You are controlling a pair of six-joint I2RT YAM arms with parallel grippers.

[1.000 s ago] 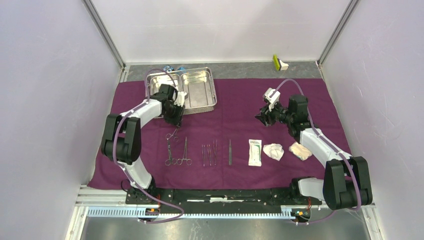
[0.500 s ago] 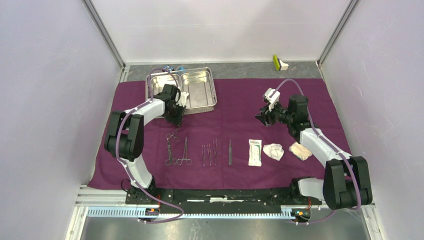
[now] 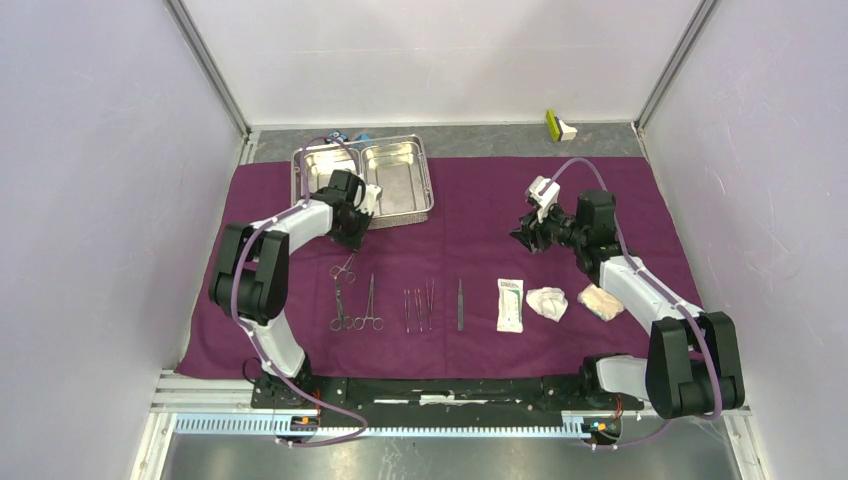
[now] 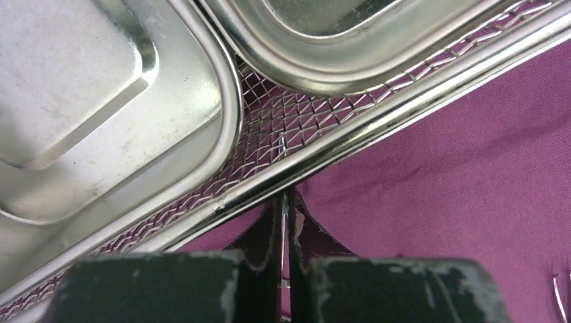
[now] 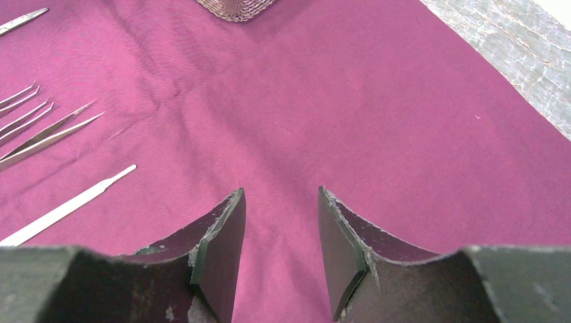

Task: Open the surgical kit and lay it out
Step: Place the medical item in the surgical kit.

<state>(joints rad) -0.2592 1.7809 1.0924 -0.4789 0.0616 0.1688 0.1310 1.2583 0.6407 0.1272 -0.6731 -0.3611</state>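
I am seeing my left tool (image 4: 283,205) sitting almost shut, gripping the tip end of a ring-handled forceps, right by the steel tray (image 4: 377,124) rim, at 11 o'clock on the purple cloth (image 5: 350,101) (my right tool (image 5: 279,202) is hanging open, empty).

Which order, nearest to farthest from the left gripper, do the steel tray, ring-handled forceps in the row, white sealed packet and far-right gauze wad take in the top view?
1. steel tray, its near rim right at the left gripper
2. ring-handled forceps, left end of the row
3. white sealed packet, right of centre
4. far-right gauze wad, the row's right end
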